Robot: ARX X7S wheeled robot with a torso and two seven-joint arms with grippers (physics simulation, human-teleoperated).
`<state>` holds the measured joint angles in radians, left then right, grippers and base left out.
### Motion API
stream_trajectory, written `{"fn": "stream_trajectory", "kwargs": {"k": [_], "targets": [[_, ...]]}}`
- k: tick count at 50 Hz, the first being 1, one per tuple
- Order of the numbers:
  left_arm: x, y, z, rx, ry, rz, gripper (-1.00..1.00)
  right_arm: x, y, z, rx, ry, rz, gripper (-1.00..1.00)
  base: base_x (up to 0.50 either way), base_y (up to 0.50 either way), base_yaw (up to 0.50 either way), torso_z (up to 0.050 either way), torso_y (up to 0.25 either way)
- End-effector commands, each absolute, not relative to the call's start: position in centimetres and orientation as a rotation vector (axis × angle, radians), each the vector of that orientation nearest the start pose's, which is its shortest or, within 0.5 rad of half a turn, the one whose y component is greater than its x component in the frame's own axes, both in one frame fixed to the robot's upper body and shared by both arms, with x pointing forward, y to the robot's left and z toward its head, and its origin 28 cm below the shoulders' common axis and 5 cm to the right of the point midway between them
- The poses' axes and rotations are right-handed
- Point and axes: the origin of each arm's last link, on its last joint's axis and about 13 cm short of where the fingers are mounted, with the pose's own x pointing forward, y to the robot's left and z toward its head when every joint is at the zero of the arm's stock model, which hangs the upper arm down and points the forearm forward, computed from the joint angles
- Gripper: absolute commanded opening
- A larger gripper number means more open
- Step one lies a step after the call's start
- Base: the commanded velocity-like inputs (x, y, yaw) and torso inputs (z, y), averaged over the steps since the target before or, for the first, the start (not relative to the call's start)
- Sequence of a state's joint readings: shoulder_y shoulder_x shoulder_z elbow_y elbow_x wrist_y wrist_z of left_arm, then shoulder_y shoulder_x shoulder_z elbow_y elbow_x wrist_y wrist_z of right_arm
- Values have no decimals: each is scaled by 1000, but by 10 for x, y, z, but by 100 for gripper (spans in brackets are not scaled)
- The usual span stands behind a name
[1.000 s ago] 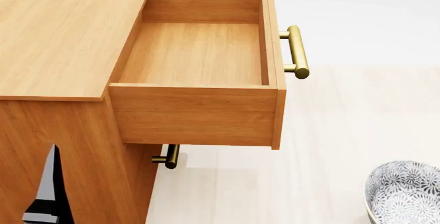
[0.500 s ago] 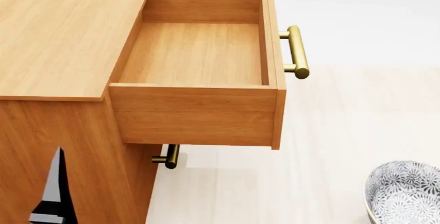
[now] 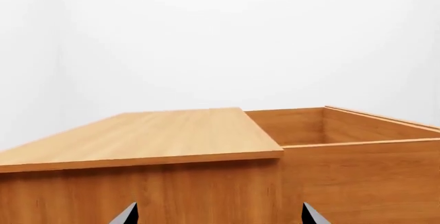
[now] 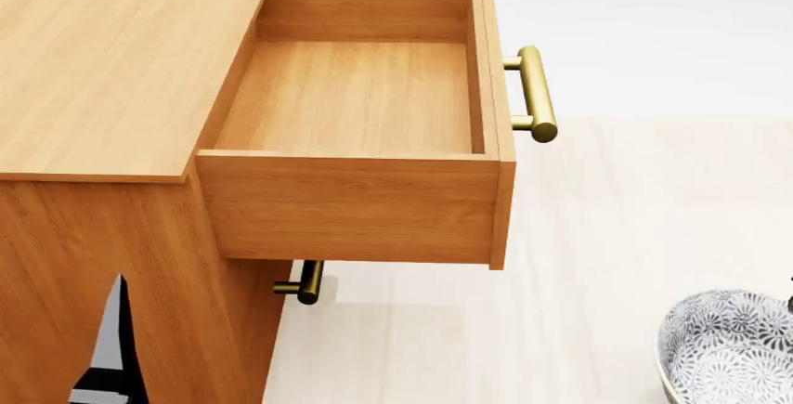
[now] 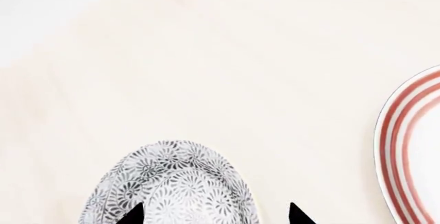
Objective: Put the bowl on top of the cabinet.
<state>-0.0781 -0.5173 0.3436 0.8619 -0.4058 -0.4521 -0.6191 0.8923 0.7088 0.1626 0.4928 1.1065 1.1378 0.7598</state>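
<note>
The black-patterned white bowl (image 4: 729, 350) sits on the pale surface at the head view's lower right, far from the cabinet (image 4: 111, 60). In the right wrist view my right gripper (image 5: 215, 214) is open just above the bowl (image 5: 172, 188). One fingertip is over the bowl's inside and the other over bare surface beside it. My left gripper (image 3: 220, 214) is open with nothing between its fingers. It faces the cabinet's side wall (image 3: 158, 188) below the flat top (image 3: 158, 134). In the head view one left finger (image 4: 111, 348) shows against that side wall.
The cabinet's top drawer (image 4: 353, 97) is pulled fully out and is empty, and its brass handle (image 4: 533, 93) sticks out towards the right. A lower drawer's handle (image 4: 304, 281) shows beneath it. A red-ringed white plate (image 5: 405, 147) lies beside the bowl.
My left gripper has slid slightly to the right along the cabinet's side in the head view. The bowl, drawer and cabinet have not moved.
</note>
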Motion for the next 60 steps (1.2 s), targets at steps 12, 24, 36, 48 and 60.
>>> {"fn": "stream_trajectory", "kwargs": {"k": [12,24,36,48,60], "targets": [[167,198,145,48,-269,-41,100,300,-288,160,406,675,-620,100,0,0,0,0,0],[167,197,143,51,-265,-42,100,302,-286,145,404,697,-607,100,0,0,0,0,0],[167,197,143,53,-263,-41,100,302,-284,129,366,705,-587,100,0,0,0,0,0],[169,198,142,51,-261,-40,100,302,-281,116,354,716,-571,100,0,0,0,0,0],[169,198,142,51,-259,-40,100,304,-279,110,345,730,-562,100,0,0,0,0,0]]}}
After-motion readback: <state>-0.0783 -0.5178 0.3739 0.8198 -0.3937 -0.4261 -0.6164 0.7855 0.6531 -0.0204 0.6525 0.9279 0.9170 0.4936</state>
